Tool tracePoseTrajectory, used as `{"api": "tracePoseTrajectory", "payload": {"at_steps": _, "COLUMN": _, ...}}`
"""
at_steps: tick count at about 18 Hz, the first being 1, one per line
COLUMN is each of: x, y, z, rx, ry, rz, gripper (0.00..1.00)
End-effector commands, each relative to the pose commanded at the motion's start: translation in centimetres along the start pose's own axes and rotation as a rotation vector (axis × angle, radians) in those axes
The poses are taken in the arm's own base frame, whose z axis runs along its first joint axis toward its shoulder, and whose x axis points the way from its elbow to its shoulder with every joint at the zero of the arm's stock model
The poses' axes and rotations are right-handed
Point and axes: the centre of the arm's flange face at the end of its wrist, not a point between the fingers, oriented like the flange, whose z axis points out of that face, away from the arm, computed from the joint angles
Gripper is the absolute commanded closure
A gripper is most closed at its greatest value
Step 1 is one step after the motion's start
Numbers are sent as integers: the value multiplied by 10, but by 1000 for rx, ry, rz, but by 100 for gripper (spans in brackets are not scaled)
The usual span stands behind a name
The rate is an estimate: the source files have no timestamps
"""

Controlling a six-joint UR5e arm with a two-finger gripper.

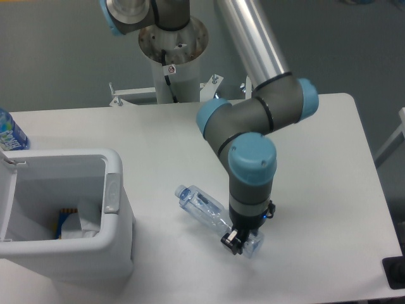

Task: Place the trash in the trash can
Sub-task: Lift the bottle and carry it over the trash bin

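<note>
A clear, slightly crushed plastic bottle (205, 208) with a blue cap is seen against the white table, cap end pointing toward the trash can. My gripper (242, 243) is over the bottle's base end. One dark finger (231, 241) shows at the bottle's near side; the wrist hides the other, so I cannot tell whether the jaws are closed on it. The trash can (117, 231) is a boxy white bin at the front left, open on top, with a grey oval button (112, 193) on its rim. A crumpled white wrapper (87, 227) lies inside it.
An upright blue-labelled bottle (9, 132) stands at the far left edge behind the bin. A small blue and orange item (62, 221) lies in the bin beside the wrapper. The arm's base column (174, 60) stands at the back of the table.
</note>
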Motion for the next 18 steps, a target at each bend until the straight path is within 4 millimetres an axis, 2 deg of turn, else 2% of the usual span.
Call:
{"api": "tracePoseTrajectory", "payload": {"at_steps": 3, "x": 2, "y": -24, "z": -52, "rx": 101, "ry": 42, "rz": -7, "gripper": 41}}
{"api": "tracePoseTrajectory", "payload": {"at_steps": 6, "x": 9, "y": -33, "z": -100, "rx": 243, "ry": 114, "rz": 2, "gripper": 41}}
{"api": "tracePoseTrajectory", "payload": {"at_steps": 15, "x": 35, "y": -24, "z": -205, "rx": 414, "ry": 349, "rz": 132, "gripper": 41}}
{"api": "tracePoseTrajectory", "payload": {"at_steps": 18, "x": 48, "y": -16, "z": -223, "rx": 472, "ry": 417, "rz": 169, "gripper": 41}}
